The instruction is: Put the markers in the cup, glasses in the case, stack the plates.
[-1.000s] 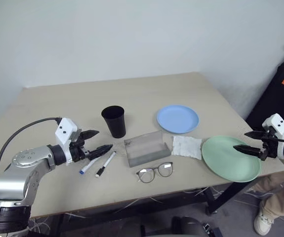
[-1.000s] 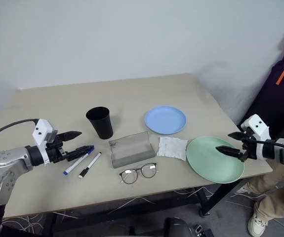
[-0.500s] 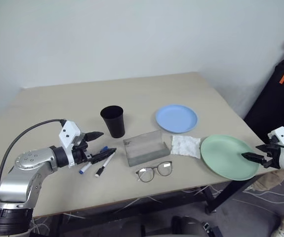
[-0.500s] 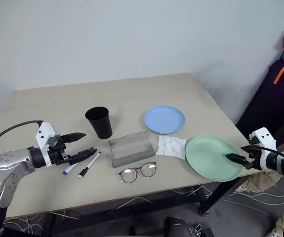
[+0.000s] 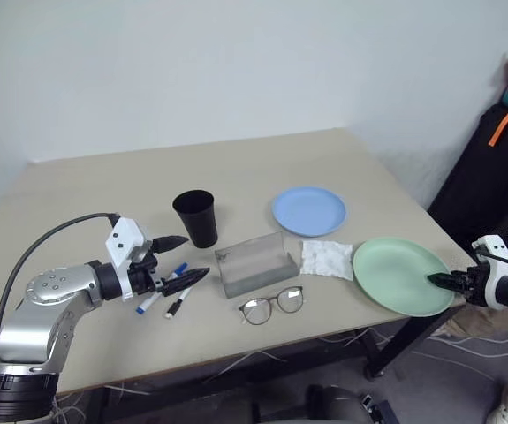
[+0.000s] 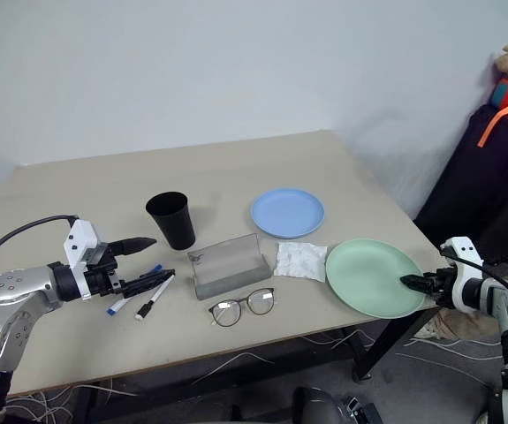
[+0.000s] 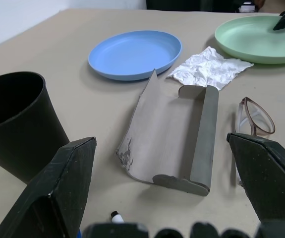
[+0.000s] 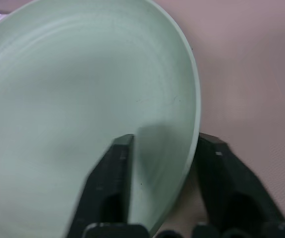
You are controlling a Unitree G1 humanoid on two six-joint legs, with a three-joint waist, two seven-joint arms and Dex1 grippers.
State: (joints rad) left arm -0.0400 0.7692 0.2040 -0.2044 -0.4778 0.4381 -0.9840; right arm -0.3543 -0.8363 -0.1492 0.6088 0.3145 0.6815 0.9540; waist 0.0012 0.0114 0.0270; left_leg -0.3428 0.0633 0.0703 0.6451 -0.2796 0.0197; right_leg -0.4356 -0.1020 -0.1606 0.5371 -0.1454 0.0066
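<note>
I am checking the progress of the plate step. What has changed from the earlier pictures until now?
The right tool came down from above the green plate to its outer rim, and its fingers now straddle that rim, narrower than before. The left tool stays open over the markers. The cup, case, glasses and blue plate kept their places.

The blue-capped marker (image 5: pixel 159 291) is partly hidden behind the left gripper (image 5: pixel 178 259); the mint plate (image 8: pixel 83 109) runs off the right wrist view's edge.
</note>
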